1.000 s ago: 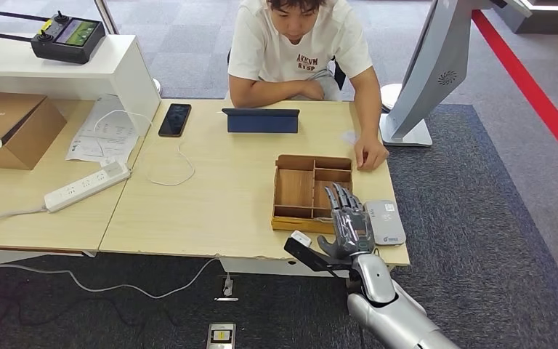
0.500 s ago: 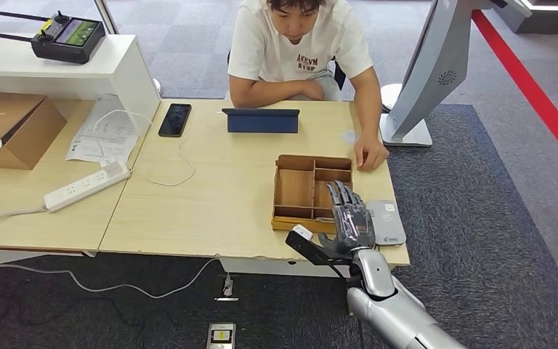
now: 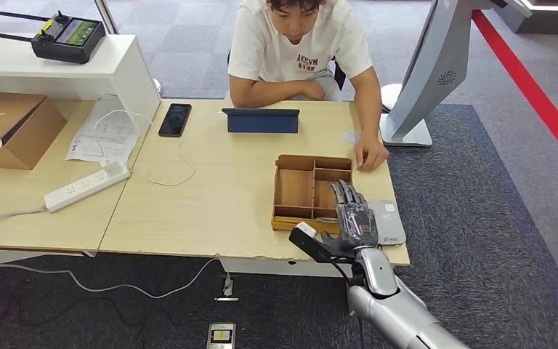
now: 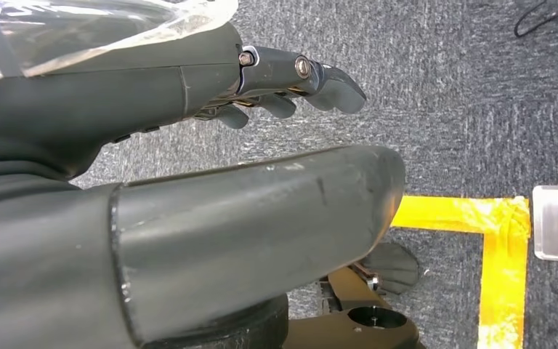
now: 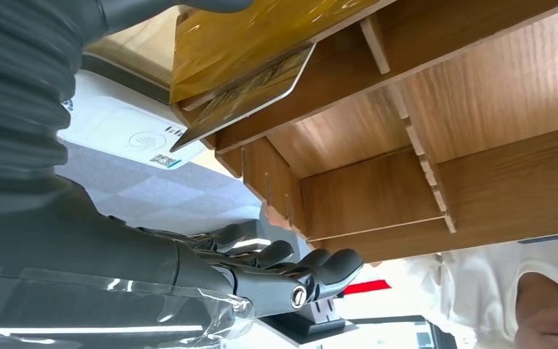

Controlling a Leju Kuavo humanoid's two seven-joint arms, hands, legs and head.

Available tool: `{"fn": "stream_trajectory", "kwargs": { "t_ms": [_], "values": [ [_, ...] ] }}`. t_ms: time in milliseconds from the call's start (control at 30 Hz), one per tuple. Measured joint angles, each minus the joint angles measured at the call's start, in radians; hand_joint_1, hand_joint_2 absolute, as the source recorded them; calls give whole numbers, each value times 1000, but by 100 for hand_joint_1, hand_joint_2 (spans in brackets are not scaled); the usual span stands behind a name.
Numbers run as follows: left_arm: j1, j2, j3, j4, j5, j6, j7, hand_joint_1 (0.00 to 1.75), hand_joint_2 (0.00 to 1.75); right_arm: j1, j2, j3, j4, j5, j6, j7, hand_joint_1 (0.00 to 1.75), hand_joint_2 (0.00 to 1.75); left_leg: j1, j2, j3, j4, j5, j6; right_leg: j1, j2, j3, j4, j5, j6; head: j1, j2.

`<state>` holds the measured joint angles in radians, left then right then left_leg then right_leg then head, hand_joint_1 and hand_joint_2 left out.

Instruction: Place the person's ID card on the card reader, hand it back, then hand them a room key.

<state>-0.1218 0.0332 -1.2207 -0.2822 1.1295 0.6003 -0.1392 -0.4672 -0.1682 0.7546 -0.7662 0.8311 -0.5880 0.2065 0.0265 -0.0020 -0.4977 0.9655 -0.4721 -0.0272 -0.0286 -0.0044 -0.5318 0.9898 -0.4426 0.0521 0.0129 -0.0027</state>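
Presently catalogued, one desk scene, reception task.

Right hand point(image 3: 353, 222): raised over the near right corner of the desk, fingers extended above the wooden tray point(image 3: 296, 190) and the card reader point(image 3: 390, 222). The right wrist view shows a gold-toned card point(image 5: 251, 87) close under the thumb at the tray's wall; it seems pinched there, though the contact itself is hidden, so the grip is a judgement only. Which card it is, ID or room key, cannot be read.

Left hand point(image 4: 290, 80): hanging at the robot's side over grey carpet, fingers open and extended, holding nothing.

Wooden tray: divided into compartments, set just beside the card reader, probably so cards and reader fall within one short reach.

Card reader: flat grey-white pad at the desk's near right edge, lying flat to take a card laid on top.

Person point(image 3: 298, 43): seated opposite, one hand point(image 3: 370, 154) resting on the desk just beyond the tray, well placed to receive a card.

Other items: tablet point(image 3: 260, 120), phone point(image 3: 175, 119), power strip point(image 3: 87, 185), cardboard box point(image 3: 7, 127).
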Motion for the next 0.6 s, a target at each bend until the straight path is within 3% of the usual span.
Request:
{"fn": "stream_trajectory", "kwargs": {
  "t_ms": [600],
  "values": [
    [0,0,0,0,0,2,-6,0,0,0,-14,-1,-1,-24,0,8,0,175,0,0,0,0,0,0,0,0,0,0,0,0,0,0]
  ]
}}
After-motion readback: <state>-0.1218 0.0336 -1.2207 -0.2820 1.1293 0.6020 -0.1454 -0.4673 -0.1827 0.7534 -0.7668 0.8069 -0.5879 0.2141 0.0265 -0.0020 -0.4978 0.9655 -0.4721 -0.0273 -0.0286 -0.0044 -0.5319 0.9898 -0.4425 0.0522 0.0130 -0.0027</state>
